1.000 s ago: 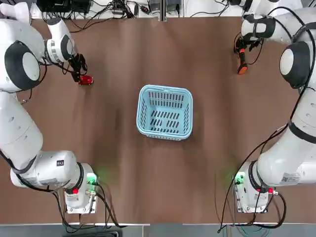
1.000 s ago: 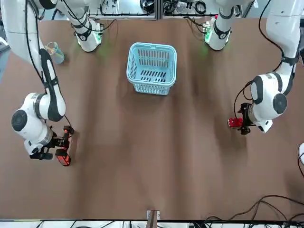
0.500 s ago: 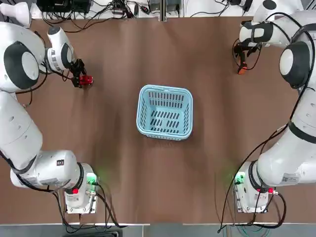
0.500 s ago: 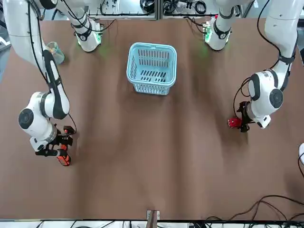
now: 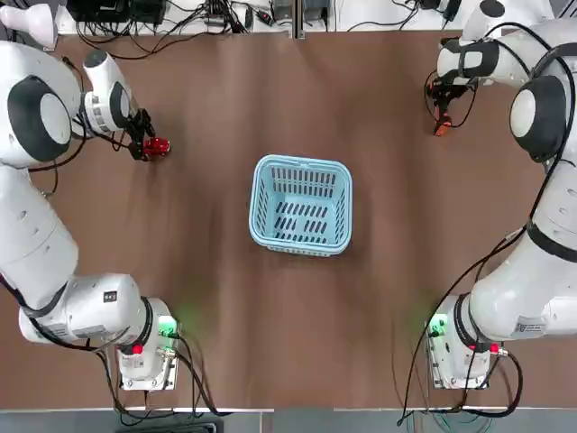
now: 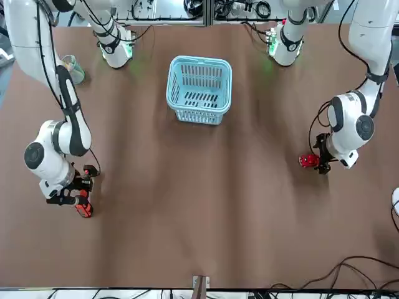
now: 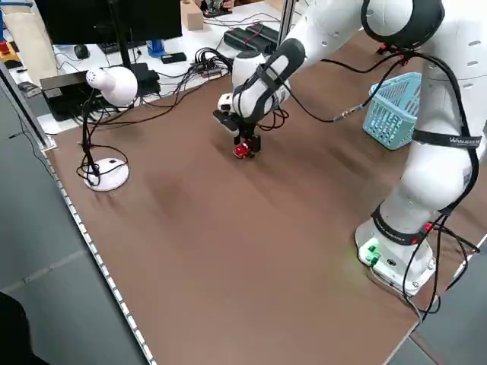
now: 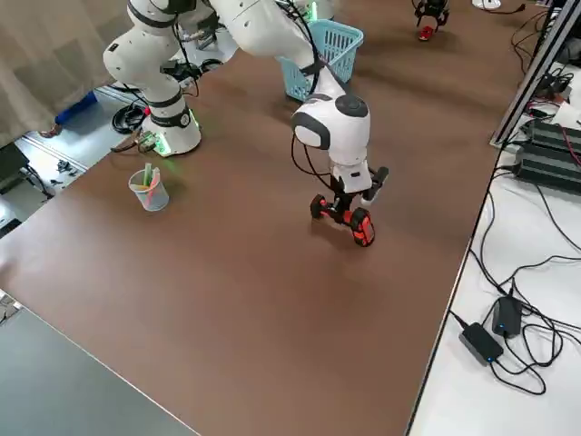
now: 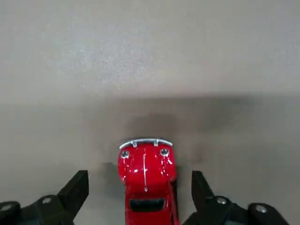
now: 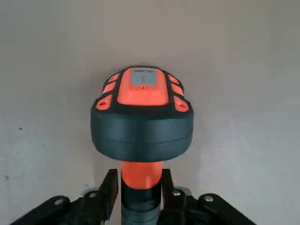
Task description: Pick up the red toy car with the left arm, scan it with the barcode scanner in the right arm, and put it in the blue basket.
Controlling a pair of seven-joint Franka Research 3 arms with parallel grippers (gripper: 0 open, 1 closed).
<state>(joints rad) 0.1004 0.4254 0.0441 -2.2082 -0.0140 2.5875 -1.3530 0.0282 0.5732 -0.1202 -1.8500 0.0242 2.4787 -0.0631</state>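
The red toy car [image 5: 159, 144] sits on the brown table at the far left, and the left wrist view shows it nose-out [image 9: 145, 171]. My left gripper [image 5: 144, 144] is low around it, open, one finger [image 9: 77, 187] on each side with a gap to the car. The barcode scanner [image 5: 441, 121], black head and orange handle, lies at the far right. My right gripper [image 10: 139, 187] is closing on its orange handle, one finger on each side. The blue basket [image 5: 301, 163] stands at the table's middle, nothing in it.
A clear cup [image 6: 72, 68] holding small items stands near my right arm's base. A white desk lamp [image 7: 106, 84] stands on the table, and cables [image 5: 180, 18] lie beyond the table's far edge. A black mouse lies on the white desk in the left side view.
My right gripper has begun closing onto the scanner's handle. My left gripper has turned and settled around the car, still open. The car and basket have not moved.
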